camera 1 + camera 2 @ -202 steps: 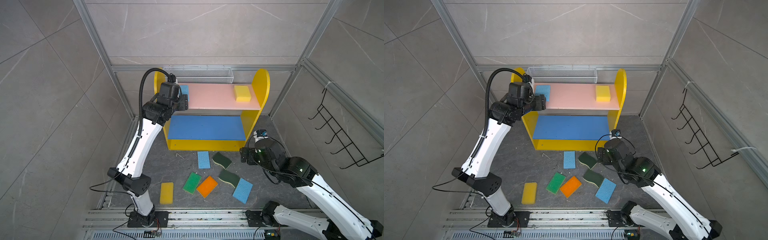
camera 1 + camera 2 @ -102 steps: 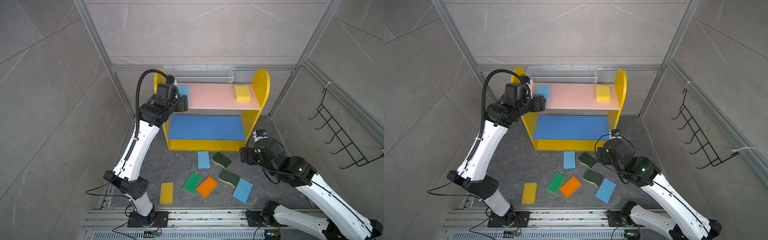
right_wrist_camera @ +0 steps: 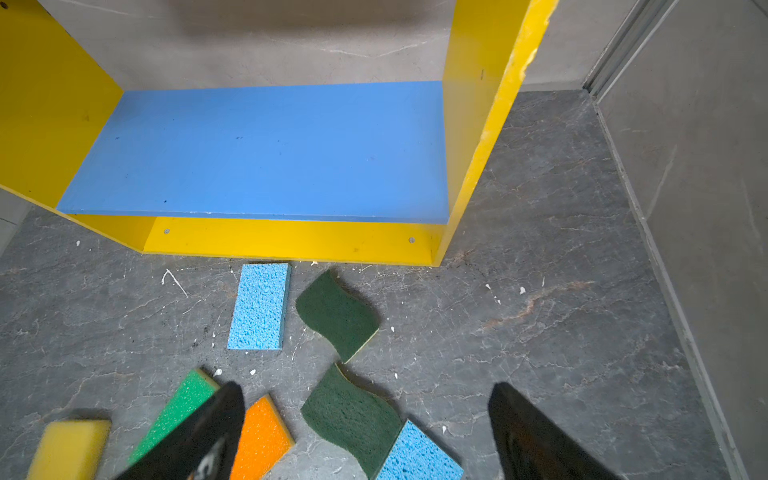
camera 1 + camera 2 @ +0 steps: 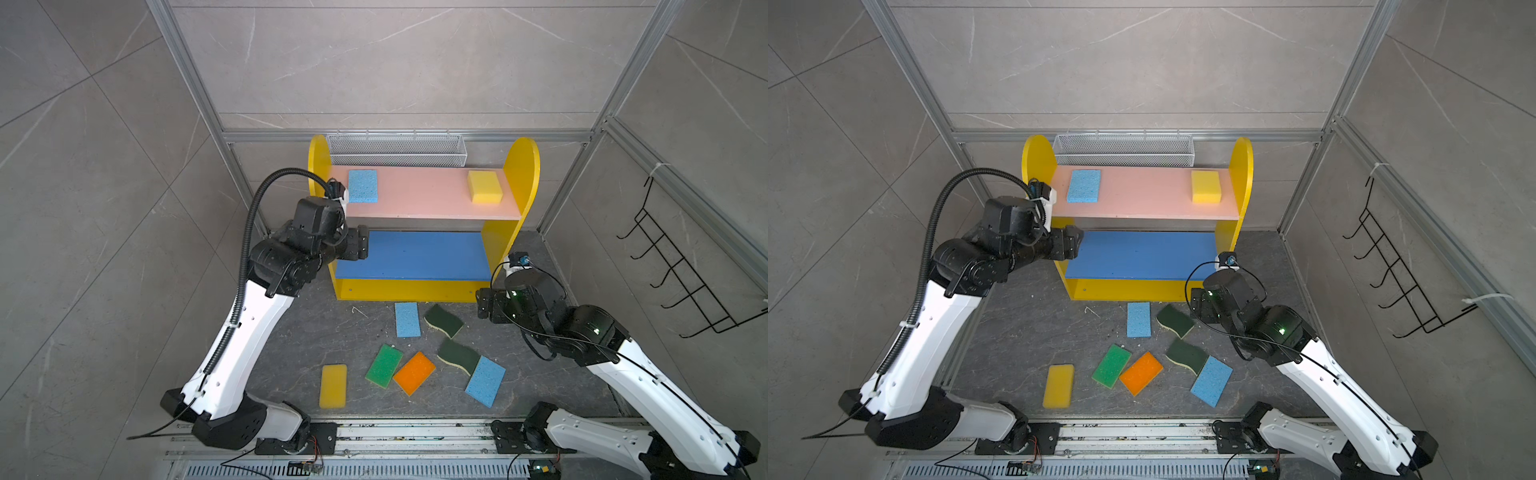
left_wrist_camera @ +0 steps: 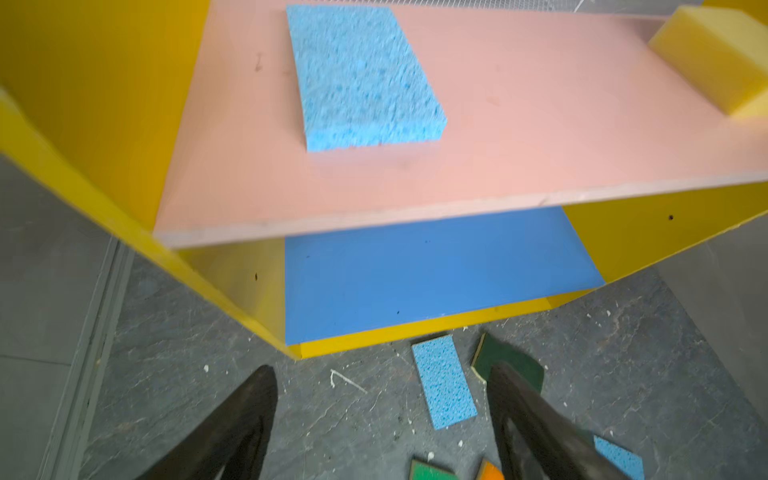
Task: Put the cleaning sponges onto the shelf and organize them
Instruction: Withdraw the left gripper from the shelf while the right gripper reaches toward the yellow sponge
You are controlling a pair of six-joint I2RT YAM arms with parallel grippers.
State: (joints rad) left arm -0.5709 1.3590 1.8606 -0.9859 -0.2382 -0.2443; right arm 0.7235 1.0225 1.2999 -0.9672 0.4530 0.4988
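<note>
Your right fingers (image 3: pixel 536 436), apart and empty, are nearer: the far dark-green sponge (image 4: pixel 443 320) lies on the desk (image 4: pixel 316 332) just left of them, long axis far-left to near-right. Your left fingers (image 5: pixel 232 424), apart, empty, hang beside the shelf (image 4: pixel 515 174).

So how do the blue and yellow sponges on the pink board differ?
Colour: the blue sponge is light blue with a pitted face; the yellow sponge is plain yellow. Place: in both top views the blue sponge lies at the left end of the pink board, the yellow sponge at its right end. Thickness: in the left wrist view the yellow sponge looks thicker than the blue sponge. Both lie flat on that board.
</note>
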